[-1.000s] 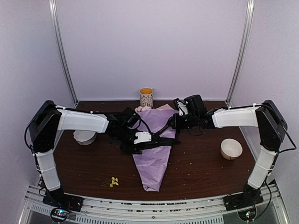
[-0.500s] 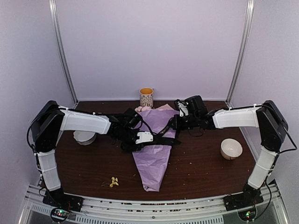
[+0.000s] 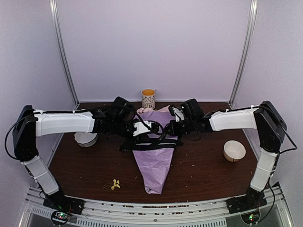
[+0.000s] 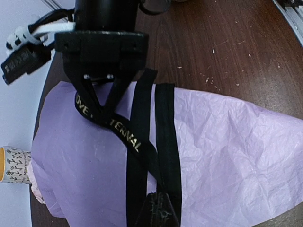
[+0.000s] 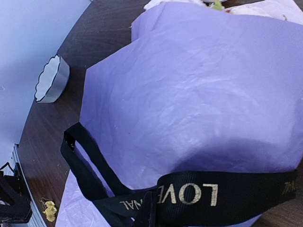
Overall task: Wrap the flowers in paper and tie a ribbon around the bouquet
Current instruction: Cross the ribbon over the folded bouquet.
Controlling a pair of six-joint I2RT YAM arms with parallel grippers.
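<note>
The bouquet point(image 3: 152, 161) lies in the middle of the table as a lilac paper point(image 4: 227, 142) cone, its tip toward me. Pink flowers point(image 3: 142, 110) peek out at its wide far end. The black ribbon point(image 4: 142, 123) with gold lettering crosses the cone's upper part, and its strands meet over the paper point(image 5: 199, 94). My left gripper point(image 4: 158, 213) is shut on the ribbon where two strands come together. My right gripper point(image 5: 147, 213) is shut on the ribbon point(image 5: 227, 196) beside the word LOVE. In the top view the left gripper point(image 3: 150, 133) and the right gripper point(image 3: 166, 128) sit close together above the ribbon point(image 3: 151, 140).
A patterned mug point(image 3: 148, 98) stands just behind the bouquet. One white bowl point(image 3: 85, 138) sits at the left under my left arm, and another bowl point(image 3: 234, 150) at the right. Loose yellow blossoms point(image 3: 115, 184) lie near the front left.
My left gripper has shut on the ribbon, and its arm has swung back and up. My right gripper has shifted slightly left. The ribbon's strands now lie apart across the cone.
</note>
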